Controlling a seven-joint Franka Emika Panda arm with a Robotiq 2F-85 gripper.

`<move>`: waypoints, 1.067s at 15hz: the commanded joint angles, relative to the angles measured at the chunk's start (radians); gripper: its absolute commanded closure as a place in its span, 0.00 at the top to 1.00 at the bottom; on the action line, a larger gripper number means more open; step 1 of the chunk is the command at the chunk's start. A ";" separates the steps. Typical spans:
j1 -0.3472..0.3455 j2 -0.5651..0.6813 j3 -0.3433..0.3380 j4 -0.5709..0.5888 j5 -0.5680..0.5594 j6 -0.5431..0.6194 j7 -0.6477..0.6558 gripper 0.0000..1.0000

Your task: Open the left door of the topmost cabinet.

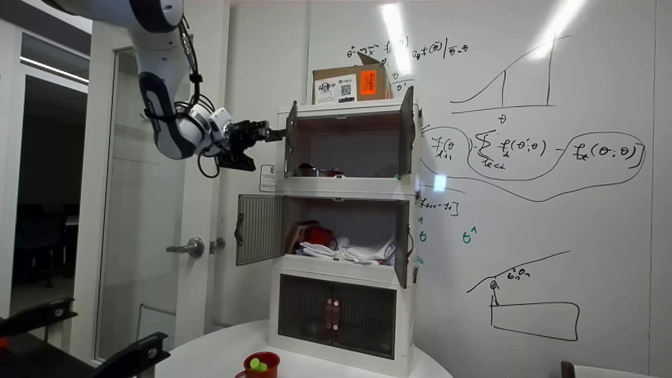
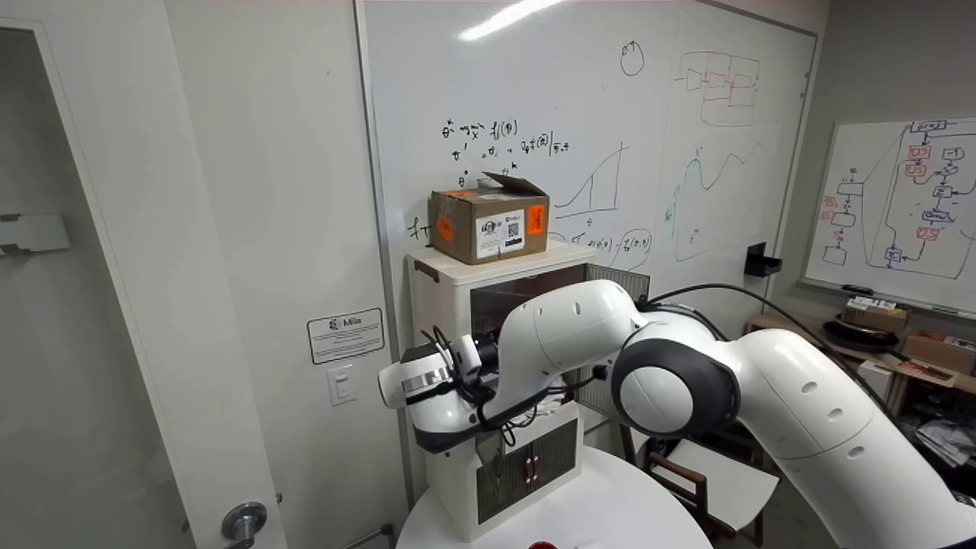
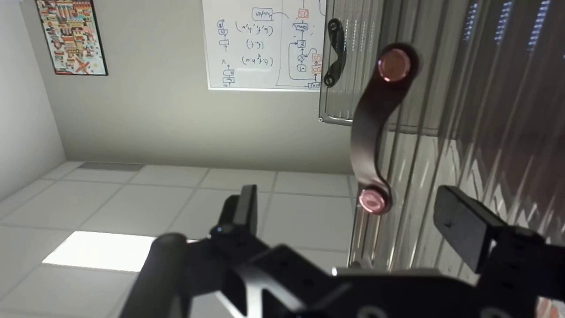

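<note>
The topmost cabinet (image 1: pixel 336 185) is white with a dark grey interior; its side shows in an exterior view (image 2: pixel 435 305). Its left door (image 1: pixel 290 140) stands swung out, seen nearly edge-on. In the wrist view, the left door (image 3: pixel 410 176) is a see-through ribbed panel with a brown curved handle (image 3: pixel 365 132). My gripper (image 1: pixel 275 135) is beside the door's outer side. In the wrist view my gripper (image 3: pixel 348 216) is open, one finger over the panel, the other past its free edge. The handle lies between and ahead of the fingers; contact cannot be told. The arm mostly hides the gripper in an exterior view.
The right door (image 1: pixel 406 134) also stands out. The middle unit's doors (image 1: pixel 260 229) are open over red and white items. The bottom unit's dark doors (image 1: pixel 362 320) are shut. A cardboard box (image 1: pixel 375 86) sits on top. A red mug (image 1: pixel 268 362) stands on the round table (image 1: pixel 220 349).
</note>
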 commanded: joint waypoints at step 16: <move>-0.114 -0.607 0.080 -0.463 0.023 0.854 -0.367 1.00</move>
